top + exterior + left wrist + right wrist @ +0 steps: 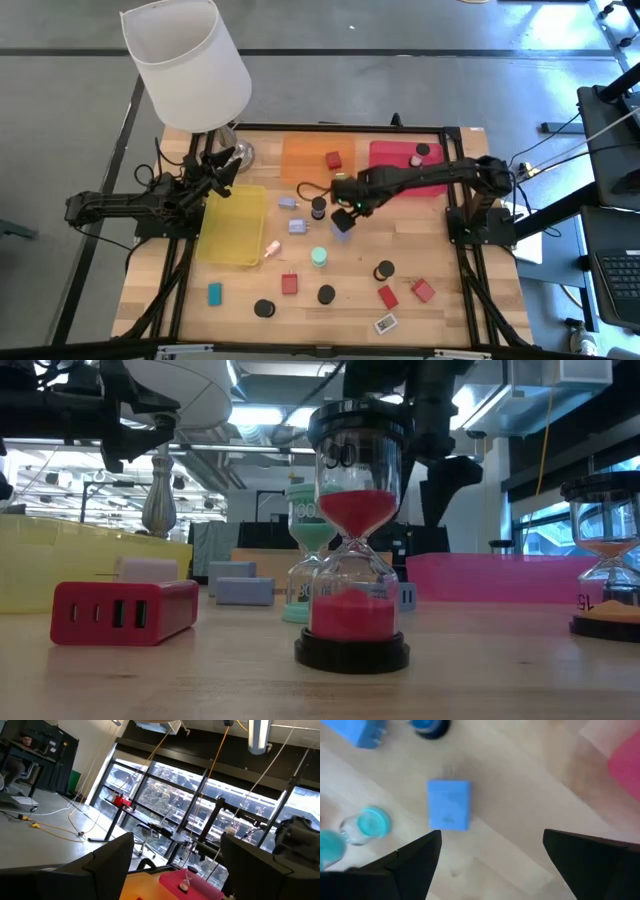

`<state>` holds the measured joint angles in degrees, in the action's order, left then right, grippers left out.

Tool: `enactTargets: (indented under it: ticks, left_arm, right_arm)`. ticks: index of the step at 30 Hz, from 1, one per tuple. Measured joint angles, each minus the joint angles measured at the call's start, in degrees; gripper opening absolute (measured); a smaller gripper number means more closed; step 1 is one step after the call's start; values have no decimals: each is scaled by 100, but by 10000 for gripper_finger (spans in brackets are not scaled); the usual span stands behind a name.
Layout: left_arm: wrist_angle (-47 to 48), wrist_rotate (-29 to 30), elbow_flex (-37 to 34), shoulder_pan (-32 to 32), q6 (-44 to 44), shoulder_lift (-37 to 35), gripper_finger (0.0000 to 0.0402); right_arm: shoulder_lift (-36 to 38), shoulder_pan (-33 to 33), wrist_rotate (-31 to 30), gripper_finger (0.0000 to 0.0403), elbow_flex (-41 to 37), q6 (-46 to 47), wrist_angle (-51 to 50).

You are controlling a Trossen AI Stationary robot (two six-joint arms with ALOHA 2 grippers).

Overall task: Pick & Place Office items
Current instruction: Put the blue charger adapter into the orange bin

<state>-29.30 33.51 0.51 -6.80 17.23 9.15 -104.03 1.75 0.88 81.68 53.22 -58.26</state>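
Small office items lie scattered on the wooden table: red blocks (289, 284), black discs (326, 294), a teal block (214, 293), a mint cylinder (319, 257), a pink bit (271, 247) and a white tag (386, 323). My right gripper (344, 216) hangs open over the table's middle. Its wrist view shows a lavender block (449, 805) flat on the wood just ahead of the spread fingers (492, 865), apart from them. My left gripper (224, 162) is open at the yellow tray's far edge, beside the lamp base.
A yellow tray (232, 224) lies on the left. An orange tray (305, 152) with a red block and a red tray (400, 168) with a black disc lie at the far side. The white-shaded lamp (188, 65) stands at the far left corner. More lavender blocks (297, 226) lie mid-table.
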Motion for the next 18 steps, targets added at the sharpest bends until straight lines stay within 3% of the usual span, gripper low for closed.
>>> enactTargets:
  ticks: [9,18]
  left_arm:
    - [-1,0,0,0,0,0,294]
    - [-3,0,0,1,0,-1,294]
  right_arm:
    - [-49,515,-561,352,-584,932,1302]
    - [-438,598,-750,352,-882,1085,2217]
